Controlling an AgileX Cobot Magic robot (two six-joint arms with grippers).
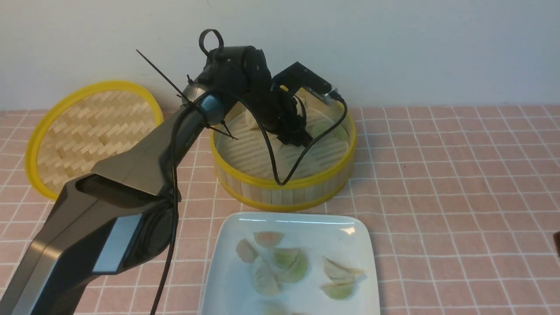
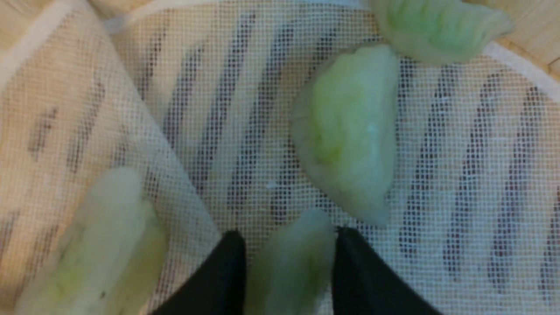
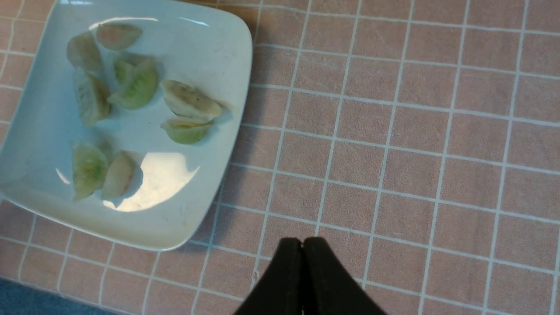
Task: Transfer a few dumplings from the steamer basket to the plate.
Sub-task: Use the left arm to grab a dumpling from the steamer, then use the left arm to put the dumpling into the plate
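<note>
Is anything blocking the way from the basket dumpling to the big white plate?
Only the near wall of the steamer basket: the dumpling between the tips of the left tool must go up over it. Past that wall, nothing visible stands before the plate.

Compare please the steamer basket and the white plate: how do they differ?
The steamer basket is round, while the plate is square with rounded corners. The basket is bamboo with yellow rims; the plate is plain glossy white. Both hold dumplings.
</note>
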